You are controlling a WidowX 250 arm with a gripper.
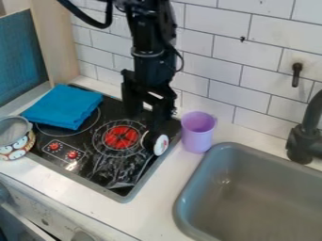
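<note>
Currently, gripper (145, 121): open, over the stovetop (97, 168), near a round white-and-red-faced object (161, 145)
Purple mug (197, 133): between stovetop and sink (248, 197)
Blue cloth (63, 106): folded on stovetop

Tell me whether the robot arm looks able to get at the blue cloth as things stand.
Probably yes. The blue cloth lies uncovered on the stove, and nothing stands between it and the gripper. I can't tell whether the gripper holds the round white-faced thing below it.
</note>
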